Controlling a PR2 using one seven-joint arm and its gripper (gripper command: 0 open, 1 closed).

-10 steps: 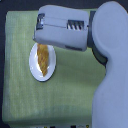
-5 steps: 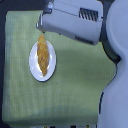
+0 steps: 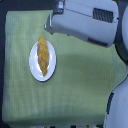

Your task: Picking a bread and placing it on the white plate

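The bread (image 3: 43, 55), a golden-brown tapered loaf, lies lengthwise on the white plate (image 3: 33, 63) at the exterior view's left. Its top end reaches the plate's upper rim. Nothing holds it. My gripper (image 3: 50, 25) is the grey-white block at the top of the view, above and to the right of the plate and apart from the bread. Its fingers are too blurred to make out, so how the jaws stand is unclear.
A green cloth (image 3: 75, 85) covers the table under the plate. My arm's bulky housing (image 3: 87, 22) spans the top, and the robot's white body (image 3: 119, 97) fills the right edge. Dark floor shows along the left edge.
The gripper has drawn back up and to the right, off the bread's top end. The bread has stayed lying on the plate.
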